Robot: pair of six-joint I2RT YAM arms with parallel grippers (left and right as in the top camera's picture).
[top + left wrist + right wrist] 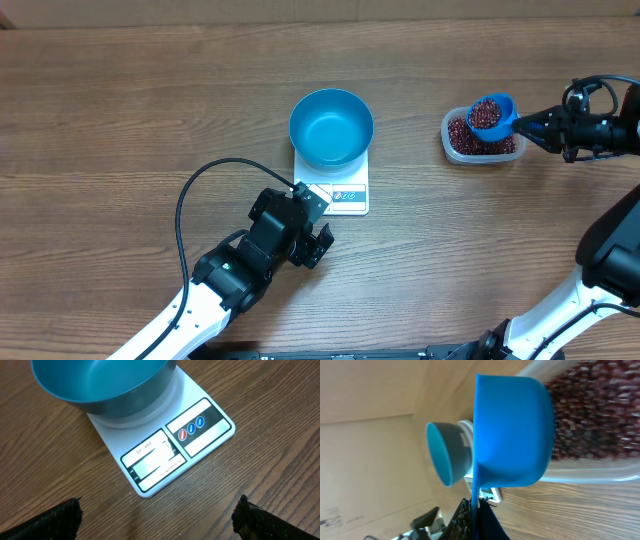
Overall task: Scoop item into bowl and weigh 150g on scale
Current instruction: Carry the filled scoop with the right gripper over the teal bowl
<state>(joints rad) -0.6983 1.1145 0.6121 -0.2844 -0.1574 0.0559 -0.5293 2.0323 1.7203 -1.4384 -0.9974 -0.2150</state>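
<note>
The empty blue bowl (331,127) (100,385) stands on the white scale (347,196) (170,450). My left gripper (315,238) (157,517) hovers just in front of the scale's display edge, open wide with only bare table between its fingers (55,522). At the right, my right gripper (545,127) (477,510) is shut on the handle of a blue scoop (497,110) (512,435). The scoop is heaped with red-brown beans (487,117) and sits tilted over the clear tub (450,128) that holds more beans (590,415).
A black cable (190,190) loops from the left arm over the table. The right arm's base (610,250) rises at the bottom edge. In the right wrist view the bowl (445,455) lies beyond the scoop.
</note>
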